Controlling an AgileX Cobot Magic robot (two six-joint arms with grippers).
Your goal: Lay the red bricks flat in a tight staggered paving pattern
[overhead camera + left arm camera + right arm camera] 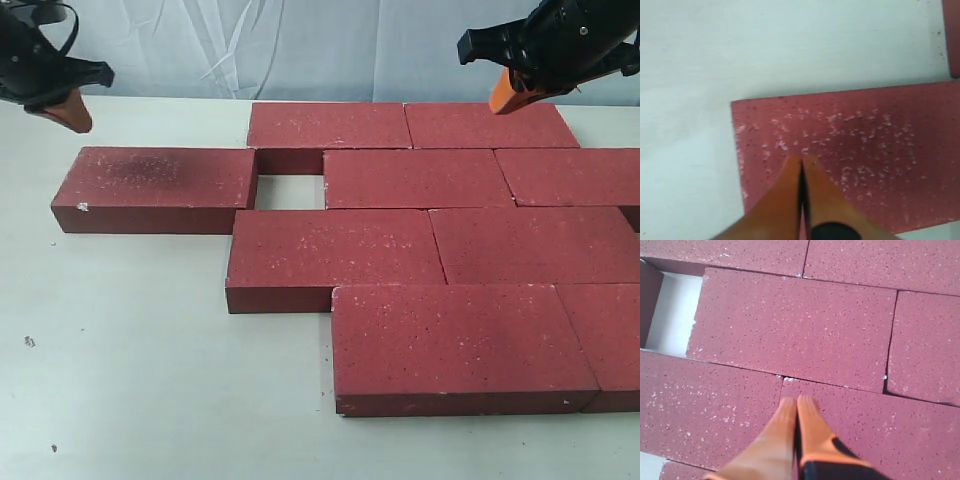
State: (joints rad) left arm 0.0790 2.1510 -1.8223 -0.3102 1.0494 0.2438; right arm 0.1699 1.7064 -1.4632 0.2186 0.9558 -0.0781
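The red bricks (335, 245) lie flat on the white worktop (130, 350), packed close in stepped rows. One brick (155, 185) at the left end sits apart from its row, with a small gap (290, 192) beside it (the worktop shows through). The left fingers (68, 112) are pressed shut above that brick, holding nothing. The right fingers (508, 97) are shut and empty too, above the far rows.

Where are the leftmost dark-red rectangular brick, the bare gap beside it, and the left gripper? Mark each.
Leftmost dark-red rectangular brick (155, 178): exterior view, top face.
Bare gap (290, 192): exterior view, middle of opening.
Left gripper (80, 122): exterior view, orange fingertips.
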